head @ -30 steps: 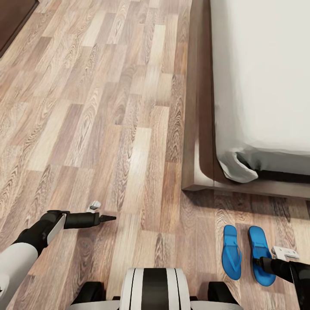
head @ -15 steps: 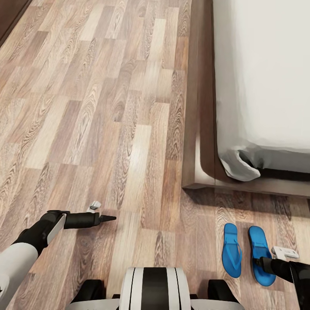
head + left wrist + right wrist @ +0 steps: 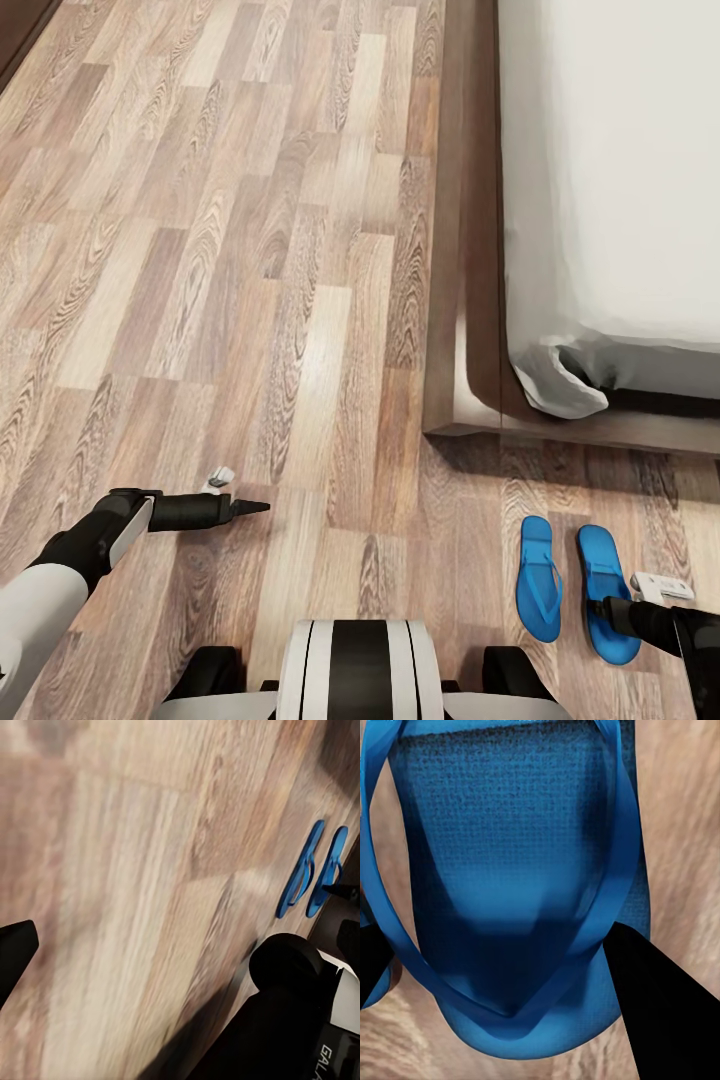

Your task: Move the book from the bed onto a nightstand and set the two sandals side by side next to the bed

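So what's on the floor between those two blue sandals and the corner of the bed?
Nothing. In the head view only bare wood-plank floor lies between the sandals and the bed frame's corner.

A wood-plank floor (image 3: 250, 300) in mixed brown tones carries the dark-brown frame of the bed (image 3: 462, 300), with a pale-grey mattress (image 3: 620, 170) lying on the frame. Two bright blue sandals (image 3: 570, 590) lie side by side on the planks, parallel and slightly apart, near the bed's corner.
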